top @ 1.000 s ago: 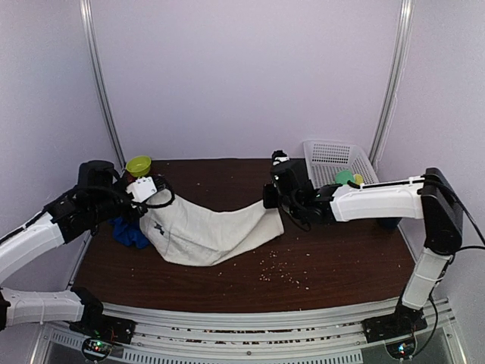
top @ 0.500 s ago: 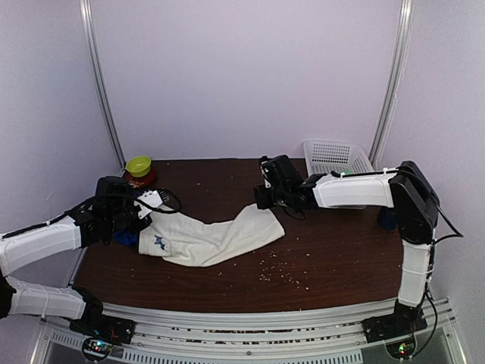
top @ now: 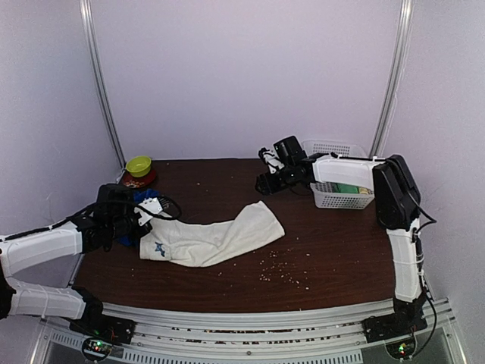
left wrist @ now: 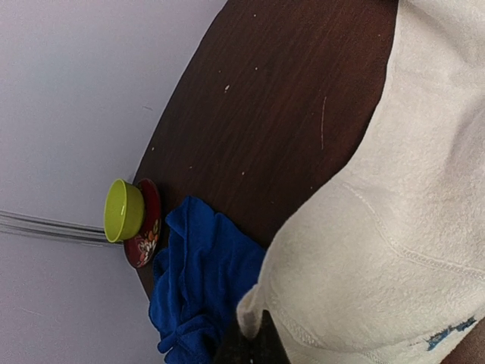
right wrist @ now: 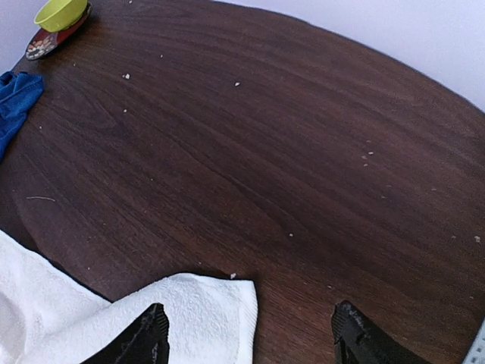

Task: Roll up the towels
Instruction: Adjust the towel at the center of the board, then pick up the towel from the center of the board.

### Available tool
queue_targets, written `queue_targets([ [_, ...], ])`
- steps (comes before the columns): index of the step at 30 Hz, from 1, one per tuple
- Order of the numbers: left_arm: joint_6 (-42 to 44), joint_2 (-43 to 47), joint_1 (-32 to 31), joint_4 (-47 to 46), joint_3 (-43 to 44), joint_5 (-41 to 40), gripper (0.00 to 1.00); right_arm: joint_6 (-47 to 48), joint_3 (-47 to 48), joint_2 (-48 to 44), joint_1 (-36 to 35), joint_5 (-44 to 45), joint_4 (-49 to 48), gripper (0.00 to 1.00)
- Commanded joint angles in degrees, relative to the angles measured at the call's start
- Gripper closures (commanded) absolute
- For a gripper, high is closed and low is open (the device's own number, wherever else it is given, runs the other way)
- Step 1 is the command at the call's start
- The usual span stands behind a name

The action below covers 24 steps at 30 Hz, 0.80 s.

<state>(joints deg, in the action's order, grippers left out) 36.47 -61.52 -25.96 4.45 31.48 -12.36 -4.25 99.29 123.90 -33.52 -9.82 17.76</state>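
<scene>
The cream-white towel [top: 216, 236] lies stretched across the table's middle, its blue mark [top: 159, 246] near the left end. My left gripper [top: 144, 214] is shut on a corner of the white towel [left wrist: 254, 315] at that end. The royal blue towel [left wrist: 198, 280] sits crumpled just behind it, at the table's left edge [top: 130, 231]. My right gripper [top: 265, 182] hangs open above the table behind the towel's right end. Its two fingertips [right wrist: 148, 334] stand wide apart, with the free corner of the white towel [right wrist: 204, 311] lying flat below them.
A green bowl [top: 139, 164] on a red patterned plate [top: 141, 179] stands at the back left corner. A white mesh basket [top: 339, 182] with coloured items sits at the back right, under my right arm. Small crumbs [top: 276, 271] dot the dark wooden table [top: 341, 250].
My right gripper has opened, let go of the white towel's right end and pulled back towards the rear. The towel now lies flat. My left gripper has lowered its corner.
</scene>
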Motion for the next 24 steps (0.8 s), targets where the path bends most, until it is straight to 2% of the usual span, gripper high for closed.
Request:
queue_targets([
  [1, -1.2, 0.6, 0.3, -2.6, -0.6, 1.4, 1.00, 0.7, 6.0, 7.0, -0.7, -4.9, 6.2, 0.29],
  [5, -1.5, 0.9, 0.3, -2.2, -0.6, 2.3, 1.00, 0.5, 9.6, 11.1, -0.7, -6.1, 7.0, 0.34],
  [9, -1.6, 0.9, 0.4, -2.4, -0.8, 2.5, 1.00, 0.5, 12.2, 14.1, -0.5, -5.7, 7.9, 0.34],
  [20, -2.0, 1.0, 0.3, -2.1, -0.8, 3.3, 1.00, 0.8, 11.7, 16.3, 0.0, -8.9, 8.5, 0.42],
  [24, -2.1, 0.9, 0.3, -2.1, -0.8, 3.3, 1.00, 1.0, 10.4, 15.8, 0.1, -10.0, 8.7, 0.54],
])
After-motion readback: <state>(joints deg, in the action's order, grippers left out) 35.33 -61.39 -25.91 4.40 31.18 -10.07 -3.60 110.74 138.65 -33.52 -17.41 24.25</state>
